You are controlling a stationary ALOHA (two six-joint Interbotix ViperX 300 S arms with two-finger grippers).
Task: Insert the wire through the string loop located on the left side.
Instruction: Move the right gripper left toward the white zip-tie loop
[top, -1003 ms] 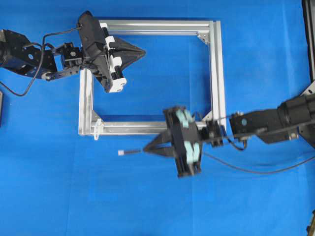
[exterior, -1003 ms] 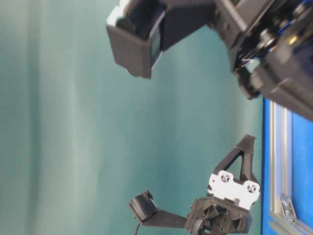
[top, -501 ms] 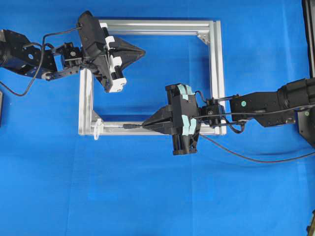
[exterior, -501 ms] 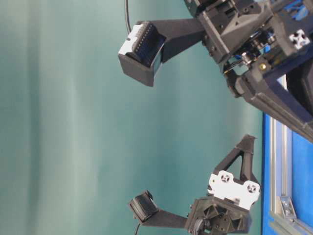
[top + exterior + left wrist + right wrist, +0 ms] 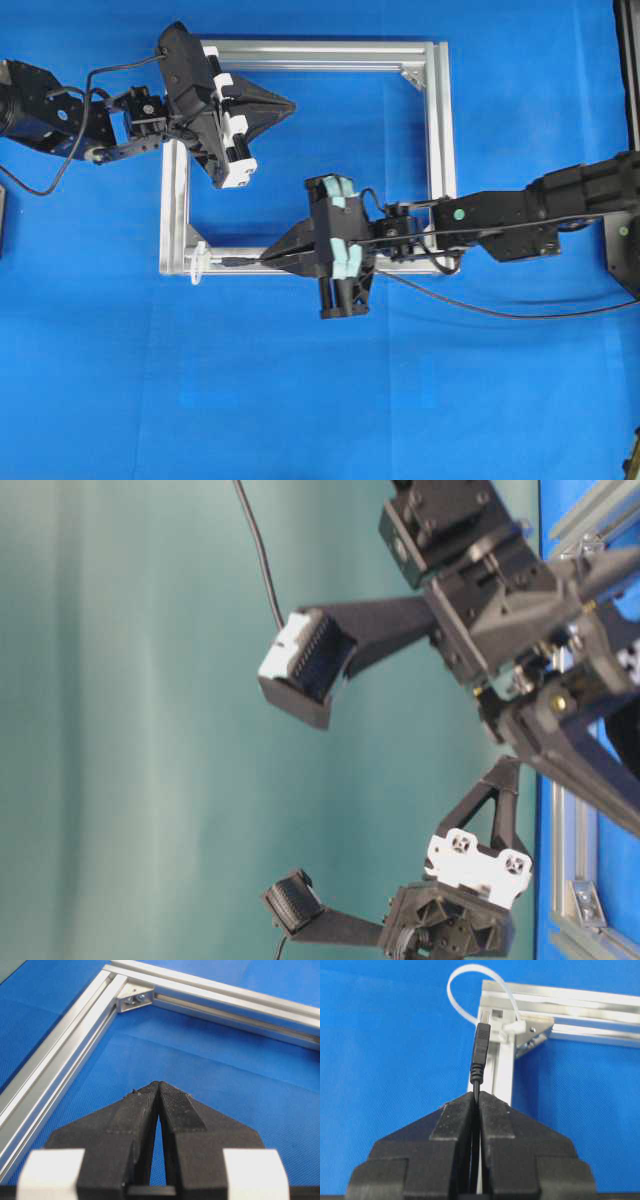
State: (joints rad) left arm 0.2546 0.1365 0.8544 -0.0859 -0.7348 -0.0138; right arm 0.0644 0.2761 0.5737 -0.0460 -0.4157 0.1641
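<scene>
The wire's black plug (image 5: 481, 1049) sticks out ahead of my right gripper (image 5: 477, 1094), which is shut on the cable just behind it. The plug's tip points at the whitish string loop (image 5: 470, 966) on the corner of the silver aluminium frame (image 5: 505, 1067) and stands a little short of it. From overhead, the plug (image 5: 235, 261) lies over the frame's front bar, right of the loop (image 5: 197, 262), with the right gripper (image 5: 266, 260) behind it. My left gripper (image 5: 292, 103) hovers shut and empty inside the frame's top left; its fingertips (image 5: 158, 1084) meet above blue cloth.
The wire's slack (image 5: 500, 315) trails right across the blue cloth beneath the right arm. The frame (image 5: 440, 150) lies flat, with a corner bracket (image 5: 135, 997) ahead of the left gripper. In the table-level view both wrist assemblies show against a teal backdrop (image 5: 120, 730).
My right gripper has carried the plug up and to the left, from below the frame onto its front bar, closing on the loop. The left arm has stayed still.
</scene>
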